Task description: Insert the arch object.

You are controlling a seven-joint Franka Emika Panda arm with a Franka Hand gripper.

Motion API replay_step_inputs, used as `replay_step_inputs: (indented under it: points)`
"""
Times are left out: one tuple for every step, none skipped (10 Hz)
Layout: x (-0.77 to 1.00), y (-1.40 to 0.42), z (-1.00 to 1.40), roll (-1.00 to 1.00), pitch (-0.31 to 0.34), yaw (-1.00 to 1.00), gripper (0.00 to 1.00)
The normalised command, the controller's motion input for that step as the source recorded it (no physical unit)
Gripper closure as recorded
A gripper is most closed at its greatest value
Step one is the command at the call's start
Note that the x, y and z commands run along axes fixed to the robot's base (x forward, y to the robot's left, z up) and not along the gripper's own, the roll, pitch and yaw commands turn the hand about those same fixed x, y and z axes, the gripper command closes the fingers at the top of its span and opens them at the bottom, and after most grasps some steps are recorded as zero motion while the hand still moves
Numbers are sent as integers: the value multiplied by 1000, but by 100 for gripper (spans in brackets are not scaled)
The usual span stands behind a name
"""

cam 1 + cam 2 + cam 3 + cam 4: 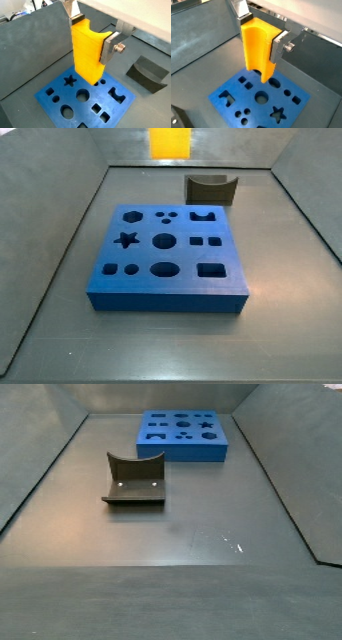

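Arch object [211, 189] sits on the grey bench [201, 534], near the top of the frame in a side view, just behind the blue board [167, 293] and apart from it. In a side view [135, 479] it lies left of the middle, with its round cut facing up, and the board is further back. In a wrist view [147, 74] it shows at the right edge, dark and alone. My fingers are not touching it.

The blue board lies flat on the bench. It has many shaped holes: a star [128, 240], round ones, square ones and one arch-shaped hole [203, 218]. All the holes I can see are empty.

My gripper [90, 35] hangs high above the board, pointing down. My fingers [109, 47] are clamped on a yellow-orange bar [87, 52]. The silver plates press on its two sides. The bar stands upright, and its low end hangs over the board in both wrist views, near a round hole [249, 85]. It is not touching the board. In a side view only the bar's low end [170, 142] shows at the top edge of the frame.
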Motion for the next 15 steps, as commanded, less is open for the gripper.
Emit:
replay_step_inputs:
  points:
    - [403,491,-963,0,131,0,100]
    - [409,431,-929,0,151,0,100]
    - [457,337,-866,0,161,-26,100]
    - [409,203,-720,20,83,-11,100]
    - [366,109,-600,91,1,0,100]
    - [289,60,-491,166,0,0,100]
    - [340,94,-417,183,3,0,100]
    - [457,120,-351,174,51,0,100]
    - [360,86,-311,59,41,-183,100]
    - [351,166,-357,63,37,-160,100]
    - [306,217,-406,46,29,-163,100]
    - [246,226,-397,24,40,-197,100]
    - [37,154,-271,46,76,-106,100]
    - [3,117,-286,13,36,-17,100]
    - [0,123,-294,3,20,0,100]
